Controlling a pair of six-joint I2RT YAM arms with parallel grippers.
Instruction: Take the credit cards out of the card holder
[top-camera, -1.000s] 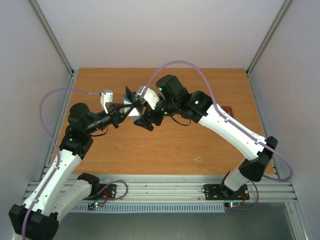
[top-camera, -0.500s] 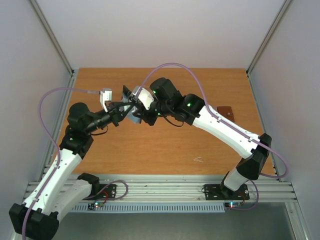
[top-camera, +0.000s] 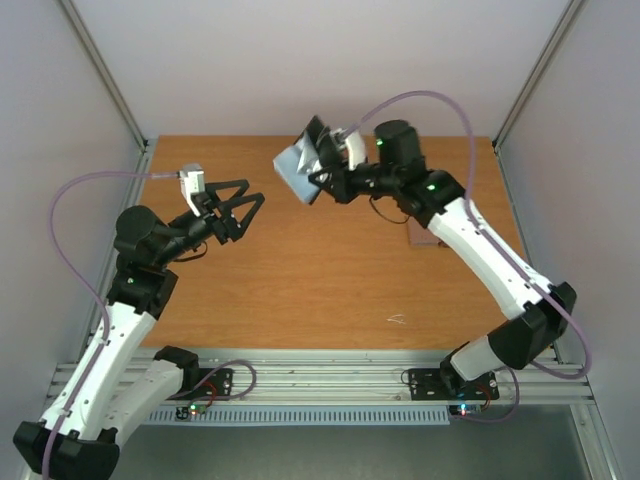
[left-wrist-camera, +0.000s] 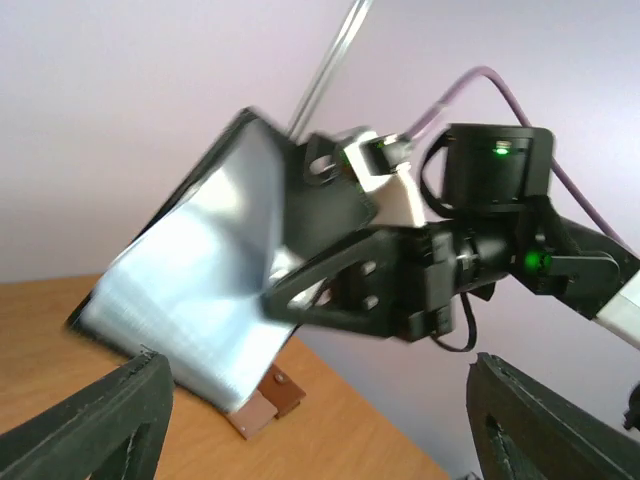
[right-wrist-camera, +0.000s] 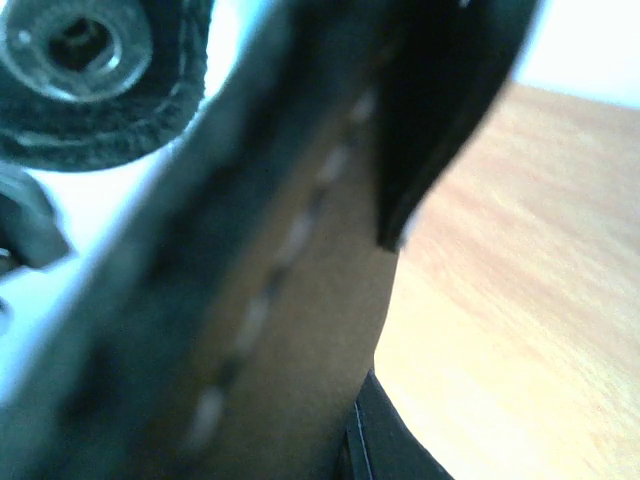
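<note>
Small flat folding card holder, black outside and pale blue-grey inside, pinched between the fingers of the right gripper and held up in the air above the orange-brown wooden table. Hanging open off the fingertips, tilted, pale inside turned toward the left gripper. Well apart from that one, no contact. Left fingers spread wide and pointing at the holder across the gap.

Below and beyond the held holder in the left wrist view: small flat brown leather-like piece, lying on the table. From overhead, mostly tucked under the right forearm, back behind the right gripper.

Right wrist view way too close and blurry tbh. Just dark material, a line of stitching and a round black snap right up against the lens. Pockets too blurred to tell what sits in them.
</note>
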